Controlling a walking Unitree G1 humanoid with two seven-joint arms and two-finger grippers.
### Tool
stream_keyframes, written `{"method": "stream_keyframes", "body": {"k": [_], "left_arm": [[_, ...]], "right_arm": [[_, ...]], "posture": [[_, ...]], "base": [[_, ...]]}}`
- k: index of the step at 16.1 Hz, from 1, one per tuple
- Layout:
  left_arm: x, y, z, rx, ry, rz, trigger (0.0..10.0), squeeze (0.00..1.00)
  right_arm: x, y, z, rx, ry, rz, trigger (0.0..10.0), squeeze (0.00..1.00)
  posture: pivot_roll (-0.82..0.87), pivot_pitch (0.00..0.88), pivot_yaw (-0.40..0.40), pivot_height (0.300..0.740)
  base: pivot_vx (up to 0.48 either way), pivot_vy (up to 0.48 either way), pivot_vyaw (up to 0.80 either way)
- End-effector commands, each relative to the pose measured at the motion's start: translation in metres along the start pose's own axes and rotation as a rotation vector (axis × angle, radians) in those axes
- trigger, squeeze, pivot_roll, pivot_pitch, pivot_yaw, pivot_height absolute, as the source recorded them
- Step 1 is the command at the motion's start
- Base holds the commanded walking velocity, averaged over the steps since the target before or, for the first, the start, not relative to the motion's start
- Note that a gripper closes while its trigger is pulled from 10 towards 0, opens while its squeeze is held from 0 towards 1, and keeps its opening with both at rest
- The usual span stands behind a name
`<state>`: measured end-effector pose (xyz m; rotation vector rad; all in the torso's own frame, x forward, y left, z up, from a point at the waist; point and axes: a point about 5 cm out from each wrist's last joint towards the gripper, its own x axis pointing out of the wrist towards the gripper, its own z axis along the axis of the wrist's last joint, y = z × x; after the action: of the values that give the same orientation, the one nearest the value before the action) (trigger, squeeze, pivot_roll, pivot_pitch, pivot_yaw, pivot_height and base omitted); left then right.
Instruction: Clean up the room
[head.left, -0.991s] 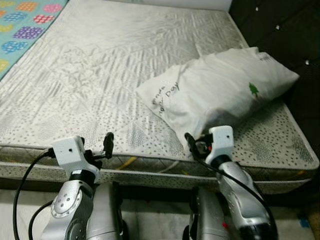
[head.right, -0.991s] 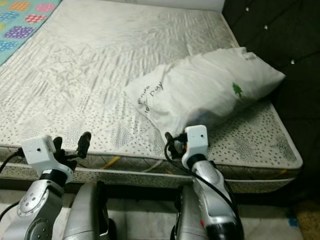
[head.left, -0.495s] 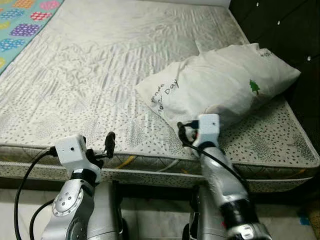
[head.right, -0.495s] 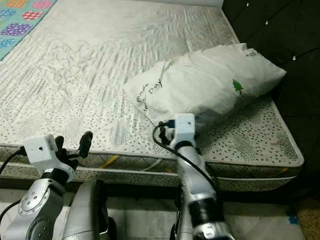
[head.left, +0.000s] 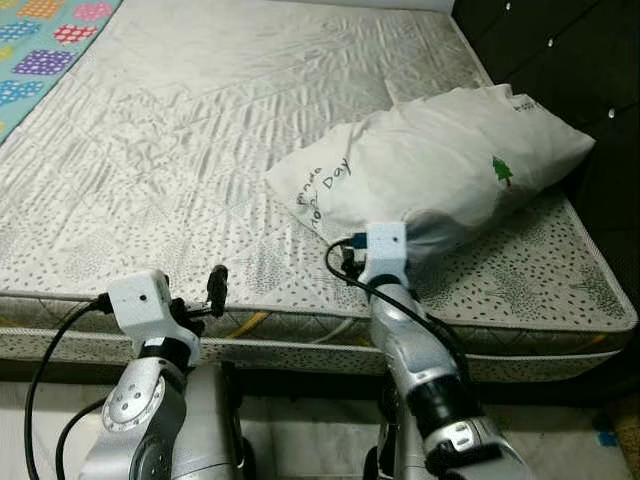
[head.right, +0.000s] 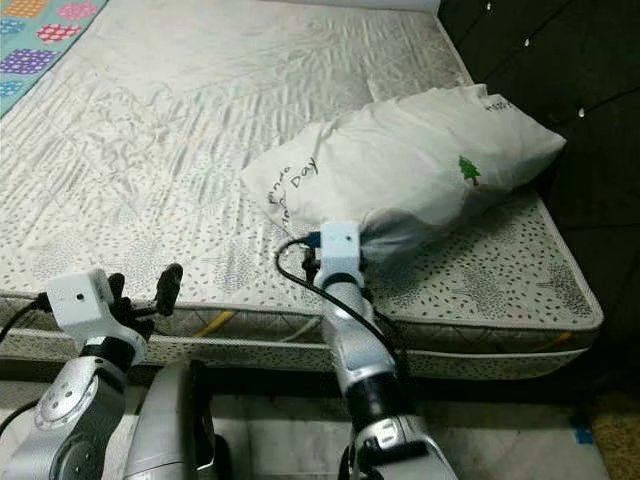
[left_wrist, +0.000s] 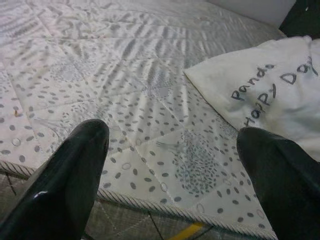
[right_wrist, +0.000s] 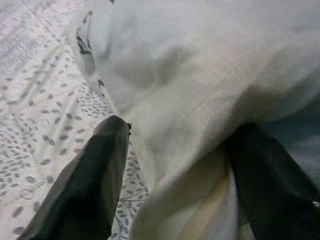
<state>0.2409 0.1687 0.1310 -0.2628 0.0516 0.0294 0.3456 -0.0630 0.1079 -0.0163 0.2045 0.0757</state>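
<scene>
A white pillow (head.left: 430, 170) printed with "Panda Happy Day" and a small green tree lies on the right side of the bare quilted mattress (head.left: 180, 150). My right gripper (right_wrist: 175, 135) is open at the pillow's near edge, with a fold of the pillow (right_wrist: 200, 75) bulging between its two black fingers (right_wrist: 95, 175). Its white wrist box (head.left: 385, 248) sits just in front of the pillow. My left gripper (left_wrist: 172, 135) is open and holds nothing. It hovers over the mattress's front edge, left of the pillow (left_wrist: 270, 95).
A colourful patterned blanket (head.left: 45, 45) covers the mattress's far left corner. A dark tufted headboard (head.left: 560, 50) runs along the right side. The bed's front edge (head.left: 300, 335) is directly before my body, with pale floor (head.left: 300, 440) below.
My right arm has reached forward and to the left, from the mattress's front edge up to the pillow's near edge. The left arm has stayed put.
</scene>
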Motion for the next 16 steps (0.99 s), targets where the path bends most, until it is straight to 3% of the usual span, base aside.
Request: {"method": "stream_keyframes", "body": {"k": [1, 9, 16], "left_arm": [[0.000, 0.001, 0.000, 0.013, 0.009, 0.009, 10.0, 0.00], [0.002, 0.002, 0.004, 0.025, -0.001, 0.015, 10.0, 0.00], [0.006, 0.000, 0.006, 0.030, -0.012, 0.009, 10.0, 0.00]], "right_arm": [[0.001, 0.011, 0.002, 0.007, -0.001, 0.015, 0.0, 0.00], [0.015, 0.006, 0.000, 0.019, 0.031, -0.062, 0.0, 0.00], [0.024, -0.028, 0.009, 0.040, -0.013, -0.151, 0.0, 0.00]], "posture": [[0.04, 0.130, -0.036, 0.531], [0.07, 0.115, -0.035, 0.531], [0.07, 0.102, -0.028, 0.531]], "base": [[0.000, 0.000, 0.00], [0.000, 0.000, 0.00], [0.000, 0.000, 0.00]]}}
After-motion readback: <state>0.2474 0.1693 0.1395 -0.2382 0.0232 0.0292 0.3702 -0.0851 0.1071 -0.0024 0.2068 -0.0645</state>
